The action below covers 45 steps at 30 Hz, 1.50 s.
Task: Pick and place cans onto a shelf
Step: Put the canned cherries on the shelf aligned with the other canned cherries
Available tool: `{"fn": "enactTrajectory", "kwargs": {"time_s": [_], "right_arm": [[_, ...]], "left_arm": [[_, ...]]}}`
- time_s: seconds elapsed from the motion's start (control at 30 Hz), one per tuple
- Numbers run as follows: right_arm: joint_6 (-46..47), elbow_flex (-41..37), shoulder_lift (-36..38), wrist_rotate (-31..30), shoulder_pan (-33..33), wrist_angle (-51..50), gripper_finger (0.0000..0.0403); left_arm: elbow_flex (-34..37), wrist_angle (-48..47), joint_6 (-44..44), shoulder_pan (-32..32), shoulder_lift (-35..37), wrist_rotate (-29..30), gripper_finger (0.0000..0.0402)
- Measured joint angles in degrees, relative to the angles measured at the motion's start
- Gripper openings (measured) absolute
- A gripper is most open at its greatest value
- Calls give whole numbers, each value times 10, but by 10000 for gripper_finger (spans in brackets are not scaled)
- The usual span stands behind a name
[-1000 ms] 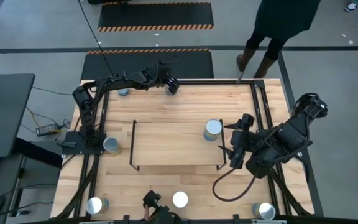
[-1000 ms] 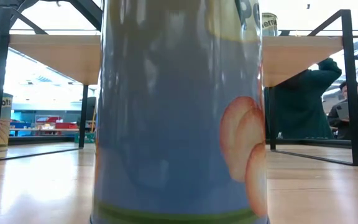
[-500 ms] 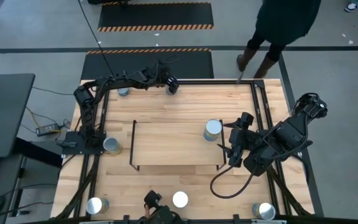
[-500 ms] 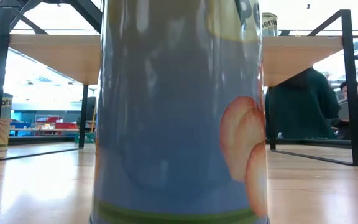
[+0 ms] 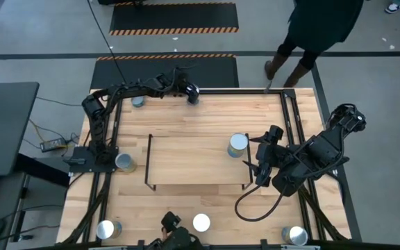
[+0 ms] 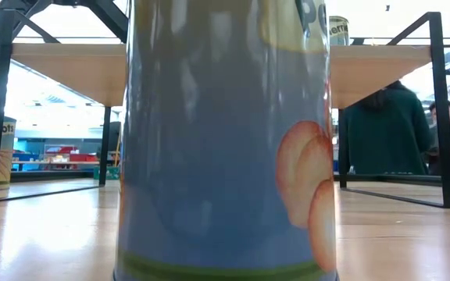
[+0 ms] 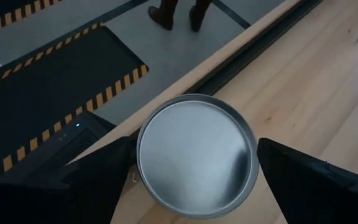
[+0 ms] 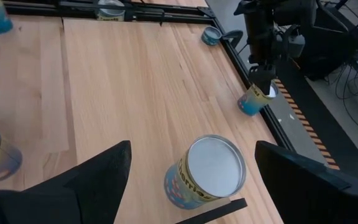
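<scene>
Several silver-topped cans stand on the table. One can [image 7: 196, 155] stands at the far edge, and my left gripper [image 5: 192, 93] is over it, open, with one finger on each side of its top, touching nothing that I can see. Another can [image 8: 205, 171] stands on the far right corner of the light-wood shelf [image 5: 193, 165]. My right gripper [image 5: 257, 157] hangs open just right of the shelf, higher than this can and short of it. In the low view a blue-labelled can [image 6: 225, 140] fills the foreground.
Other cans stand at the far left [image 5: 138, 101], left of the shelf [image 5: 125, 162] and along the near edge [image 5: 107, 229] [image 5: 201, 222] [image 5: 296, 236]. Black rails [image 5: 294, 118] edge the table. A person [image 5: 311, 28] stands beyond the far right corner.
My left gripper has turned a little at the wrist while staying over the far-edge can, still open. My right arm has kept still. The person behind the table has shifted.
</scene>
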<state>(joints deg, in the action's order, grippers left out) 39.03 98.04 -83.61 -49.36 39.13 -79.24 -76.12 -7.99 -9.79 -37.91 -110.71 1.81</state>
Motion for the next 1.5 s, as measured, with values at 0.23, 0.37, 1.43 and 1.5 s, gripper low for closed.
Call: {"fn": "enactTrajectory", "kwargs": {"time_s": [0.23, 0.37, 1.43, 1.5], "right_arm": [[-1, 0, 0, 0, 0, 0, 350], [0, 0, 0, 0, 0, 0, 350], [5, 0, 0, 0, 0, 1, 350], [5, 0, 0, 0, 1, 2, 350]], "left_arm": [[0, 0, 14, 2, 0, 2, 356], [0, 6, 14, 1, 0, 11, 340], [0, 37, -1, 18, -10, 16, 358], [0, 38, -1, 19, -22, 16, 358]]}}
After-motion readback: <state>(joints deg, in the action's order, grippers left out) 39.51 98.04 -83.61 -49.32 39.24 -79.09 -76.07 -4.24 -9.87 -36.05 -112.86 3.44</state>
